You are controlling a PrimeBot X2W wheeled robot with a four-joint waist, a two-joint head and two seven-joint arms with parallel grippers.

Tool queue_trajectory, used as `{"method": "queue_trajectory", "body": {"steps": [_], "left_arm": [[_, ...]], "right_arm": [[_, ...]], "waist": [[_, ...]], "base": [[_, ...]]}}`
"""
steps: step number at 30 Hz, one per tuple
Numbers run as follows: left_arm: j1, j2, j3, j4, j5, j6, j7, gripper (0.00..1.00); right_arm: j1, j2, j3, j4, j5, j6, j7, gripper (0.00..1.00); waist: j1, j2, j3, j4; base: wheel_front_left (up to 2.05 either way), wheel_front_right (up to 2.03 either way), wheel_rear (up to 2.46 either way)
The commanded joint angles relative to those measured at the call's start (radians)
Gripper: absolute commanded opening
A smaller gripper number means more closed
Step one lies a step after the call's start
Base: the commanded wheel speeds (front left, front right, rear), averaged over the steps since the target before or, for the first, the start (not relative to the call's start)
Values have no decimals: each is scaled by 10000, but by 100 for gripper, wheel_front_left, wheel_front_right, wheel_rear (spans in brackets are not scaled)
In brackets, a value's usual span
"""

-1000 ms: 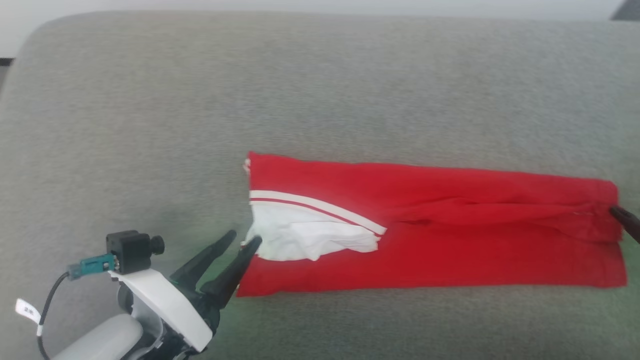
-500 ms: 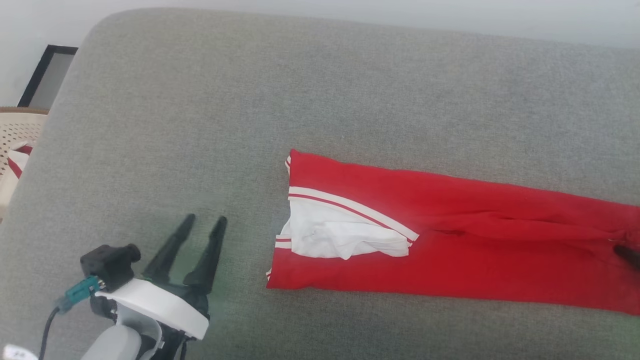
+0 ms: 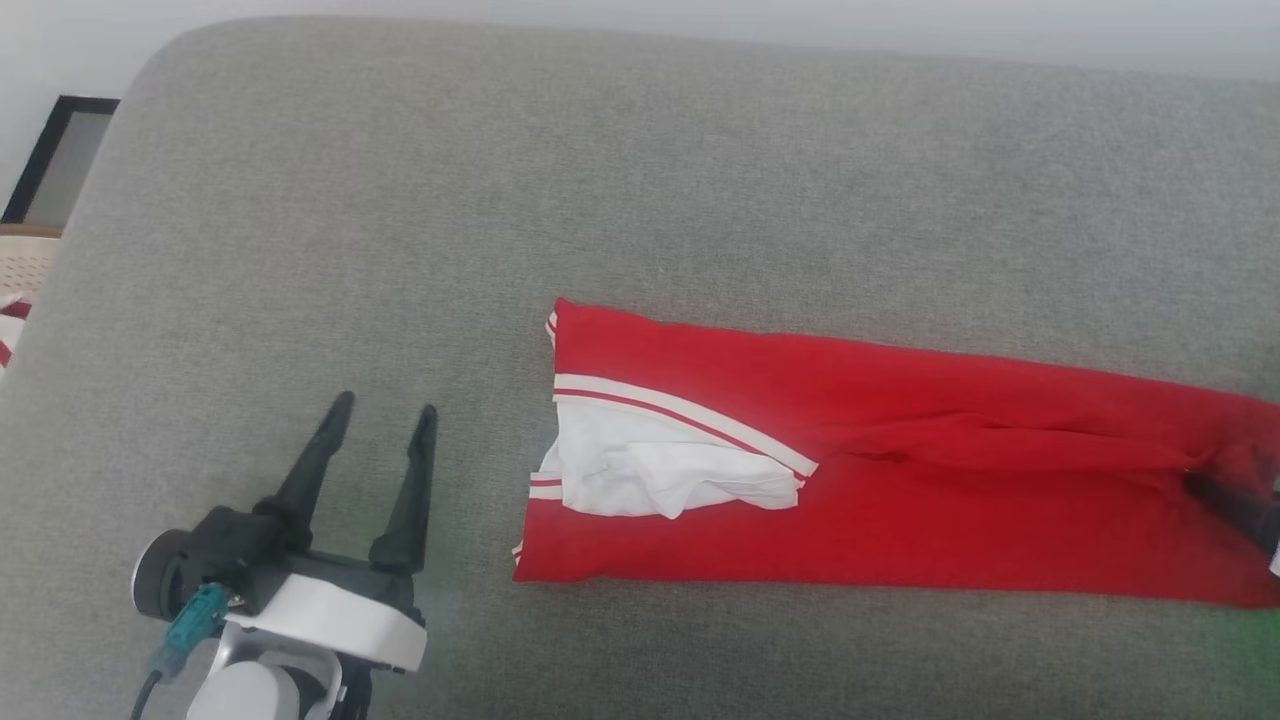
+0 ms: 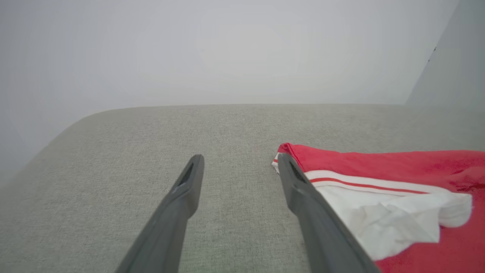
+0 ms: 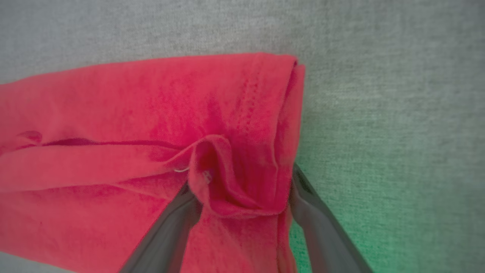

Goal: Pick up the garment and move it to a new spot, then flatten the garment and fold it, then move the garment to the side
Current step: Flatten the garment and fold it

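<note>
L gripper [image 3: 385, 408] wide open, empty, beside shirt [image 3: 900, 500]. R gripper [image 5: 242, 182] spread wide astride bunched hem, not pinching. Risk: pulling away could snag that bunch, undoing fold.

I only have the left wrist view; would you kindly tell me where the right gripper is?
Observer: The right gripper is at the garment's far end, opposite the white sleeve.
Operator: Thank you. Is it gripping cloth?
Observer: No, its jaws stand open astride a bunched red fold.
Operator: Is my left gripper touching the garment?
Observer: No; in the head view the left gripper is clear of it, with bare cushion between.
</note>
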Motion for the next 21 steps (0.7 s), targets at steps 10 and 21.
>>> {"method": "queue_trajectory", "body": {"steps": [10,21], "left_arm": [[152,-171,638,-162,333,-16,-40,100],[145,104,796,-283,311,-16,-42,100]], "right_arm": [[-346,927,-568,-95,-840,18,352,0],[-928,-443,-2444,508,-1853,23,-769,0]], "waist": [[0,-1,160,-450],[0,-1,448,-1334]], "base": [[0,0,0],[0,0,0]]}}
